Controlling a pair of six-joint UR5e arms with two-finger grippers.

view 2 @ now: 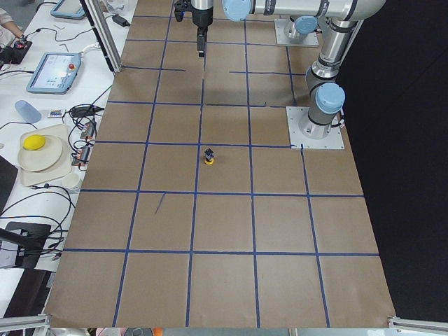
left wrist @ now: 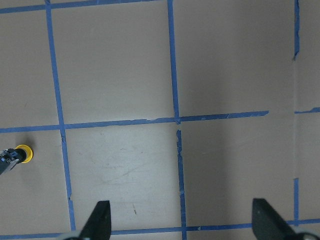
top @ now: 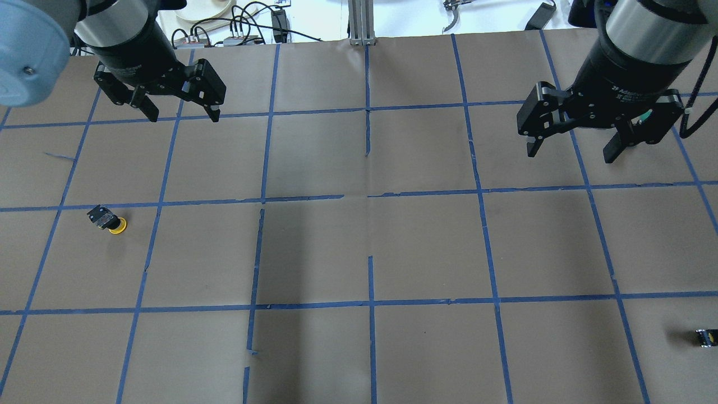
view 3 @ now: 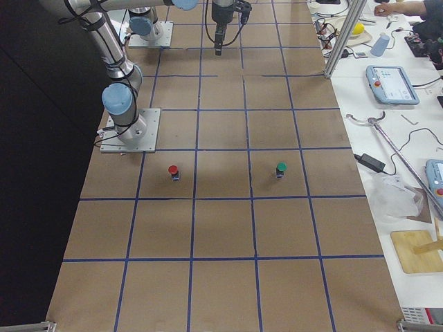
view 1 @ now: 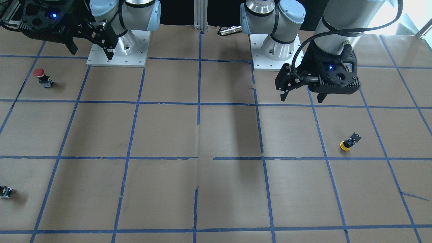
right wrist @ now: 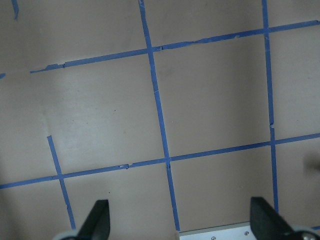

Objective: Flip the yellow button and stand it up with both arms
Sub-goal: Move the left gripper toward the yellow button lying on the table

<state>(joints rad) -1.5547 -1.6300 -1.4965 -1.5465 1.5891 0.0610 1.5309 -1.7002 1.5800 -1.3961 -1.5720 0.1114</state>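
The yellow button [view 1: 347, 143] rests with its yellow cap on the brown paper and its black-grey body tilted up. It also shows in the overhead view [top: 110, 221], the exterior left view [view 2: 209, 157] and at the left edge of the left wrist view [left wrist: 18, 154]. My left gripper [view 1: 302, 98] hangs open and empty above the table, well behind the button toward the robot's base; it also shows in the overhead view [top: 184, 116]. My right gripper [view 1: 91, 53] is open and empty on the far side of the table, and shows in the overhead view [top: 570, 154].
A red-capped button [view 1: 39, 75] stands near the right arm's base plate [view 1: 118, 57]. A tiny black-grey block with a yellow spot [view 1: 5, 191] lies well in from the table's edge on the right arm's side. Blue tape lines grid the paper.
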